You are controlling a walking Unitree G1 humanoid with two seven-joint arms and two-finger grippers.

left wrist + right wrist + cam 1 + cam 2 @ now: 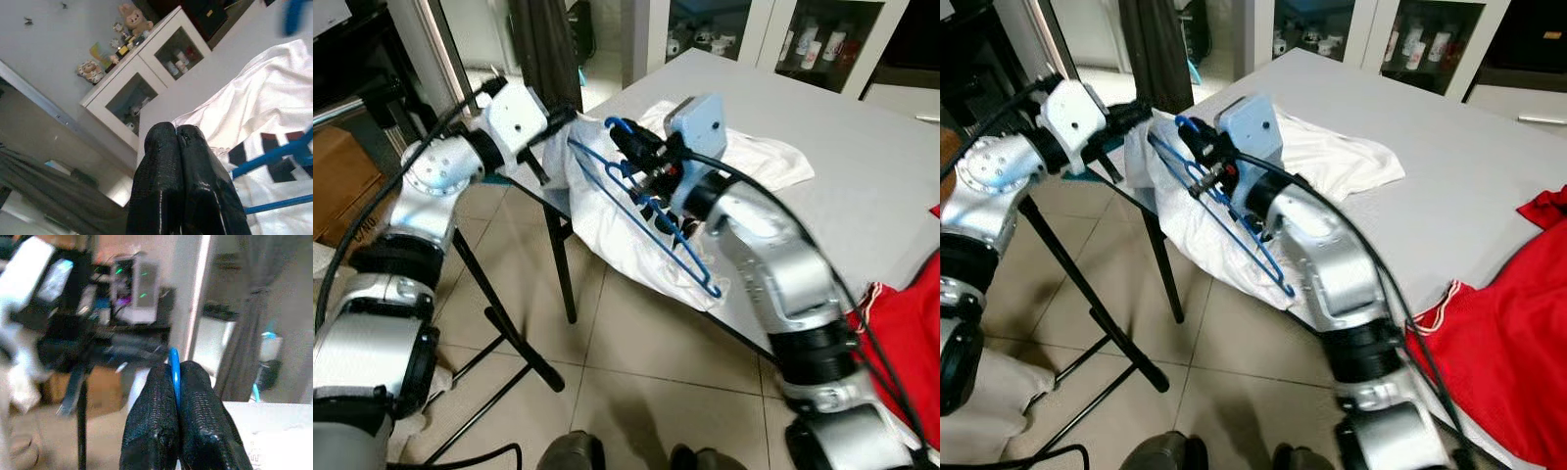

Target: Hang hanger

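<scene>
My right gripper is shut on the hook end of a blue hanger, held over the table's near corner. In the right wrist view the blue hook shows pinched between the black fingers. The hanger slants down across a white shirt that droops off the table edge. My left gripper is at the shirt's upper left edge, touching the cloth. Its fingers are pressed together, and I cannot tell whether cloth is caught between them.
The grey table runs off to the right, with a red garment on its near right part. A black stand's legs cross the tiled floor on the left. A dark curtain and a glass-door cabinet are behind.
</scene>
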